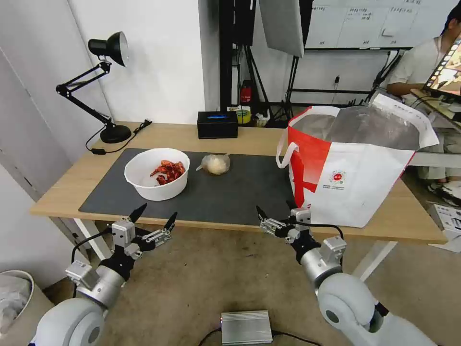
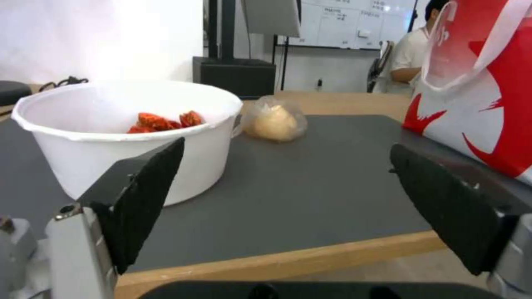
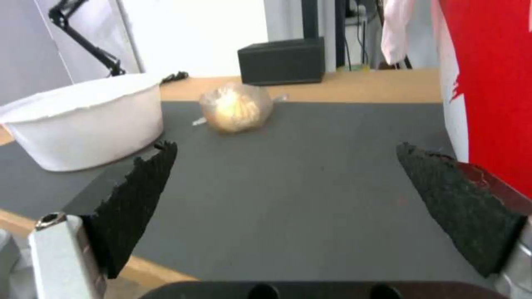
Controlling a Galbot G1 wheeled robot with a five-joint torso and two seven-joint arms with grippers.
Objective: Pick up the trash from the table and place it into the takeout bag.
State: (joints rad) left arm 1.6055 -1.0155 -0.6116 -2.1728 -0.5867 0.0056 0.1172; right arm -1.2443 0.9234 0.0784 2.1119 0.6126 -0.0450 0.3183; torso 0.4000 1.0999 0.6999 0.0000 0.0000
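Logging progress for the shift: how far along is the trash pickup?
Nothing looks bagged yet. The bowl of shells and the small clear bag sit on the mat; both are left. The left gripper and right gripper hang open and empty at the table's near edge, short of the takeout bag.

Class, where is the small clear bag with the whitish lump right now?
In the head view, the small clear bag with the whitish lump lies on the dark grey mat, just right of the white round bowl.
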